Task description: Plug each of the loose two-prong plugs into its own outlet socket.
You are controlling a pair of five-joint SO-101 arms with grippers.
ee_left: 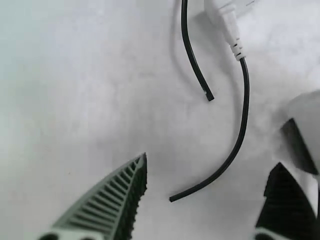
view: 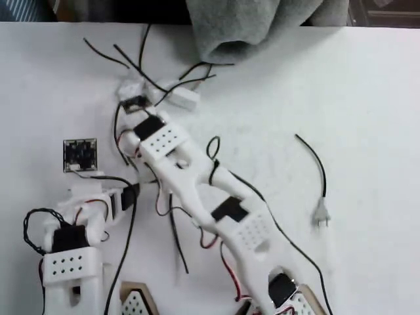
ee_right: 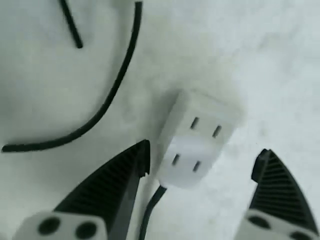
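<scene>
A white outlet block [ee_right: 196,142] with two pairs of slots lies face up between the fingers of my open right gripper [ee_right: 204,149], its black cord leading off from it. From above, that gripper [view: 134,106] sits near the top, left of the middle, beside two white outlet blocks [view: 130,89] [view: 182,98]. A loose two-prong plug [view: 321,215] on a black cord lies alone at the right. My left gripper [ee_left: 210,160] is open over bare table with nothing in it, near a white plug [ee_left: 227,22] and its curved black cord [ee_left: 239,140]. The left gripper [view: 128,195] sits low at the left.
Loose black wires [view: 131,62] spread around the outlets. A short wire end [ee_left: 197,70] lies near the left gripper. A small black square board [view: 80,154] sits at the left. Grey cloth [view: 256,26] hangs over the far edge. The right arm [view: 216,203] crosses the middle.
</scene>
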